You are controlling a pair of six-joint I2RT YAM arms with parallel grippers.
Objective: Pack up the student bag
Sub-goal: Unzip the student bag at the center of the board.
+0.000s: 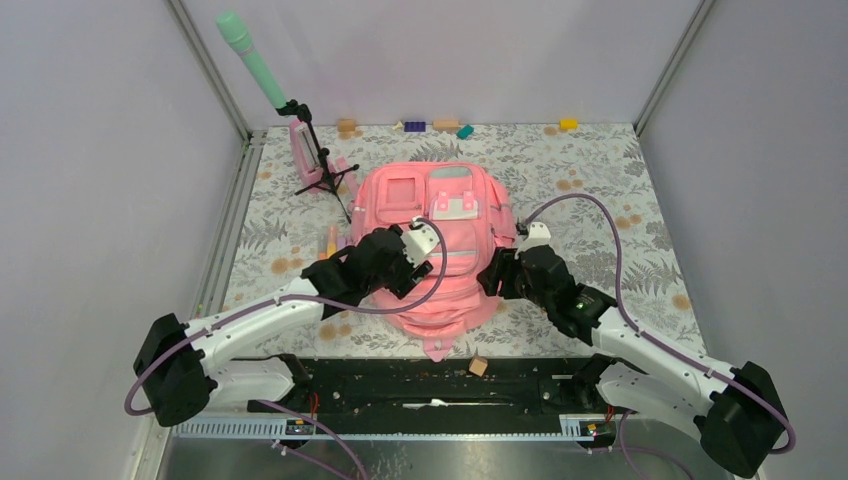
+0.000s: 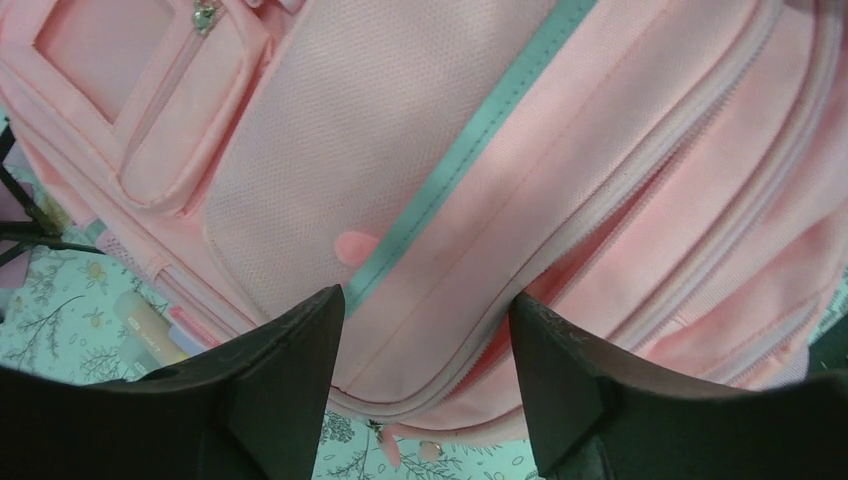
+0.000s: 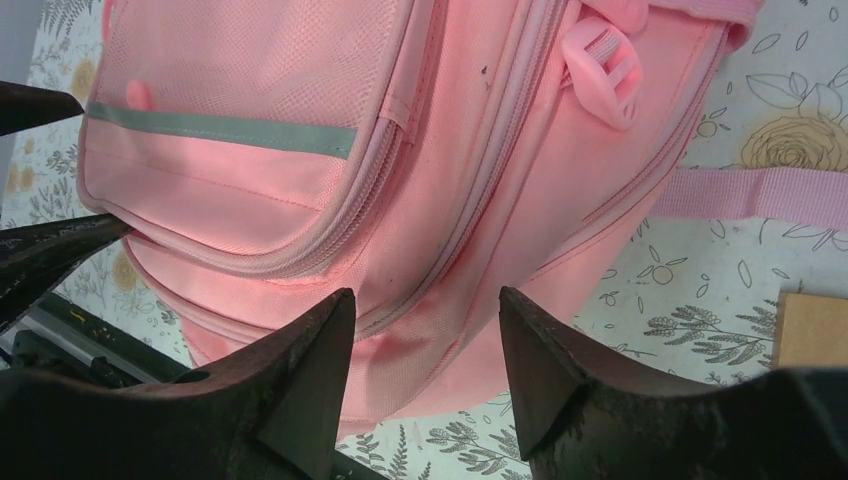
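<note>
The student bag (image 1: 440, 235), a large soft pink backpack with a grey strip across its front pocket, lies flat in the middle of the floral table. My left gripper (image 1: 424, 268) hovers over the bag's near left part; its jaws stand open astride the front pocket's zip seam (image 2: 428, 310), with the grey strip (image 2: 470, 150) running just ahead. My right gripper (image 1: 497, 272) is at the bag's near right side, jaws open over the lower corner of the bag (image 3: 425, 310). Neither gripper holds anything. A pink strap (image 3: 760, 192) trails to the right.
A stand with a green microphone (image 1: 252, 62) and a small pink metronome (image 1: 303, 145) are at the back left. Small coloured blocks (image 1: 445, 125) line the back wall. A pale tube (image 2: 150, 328) lies left of the bag. A wooden cube (image 1: 479, 366) sits near the front rail.
</note>
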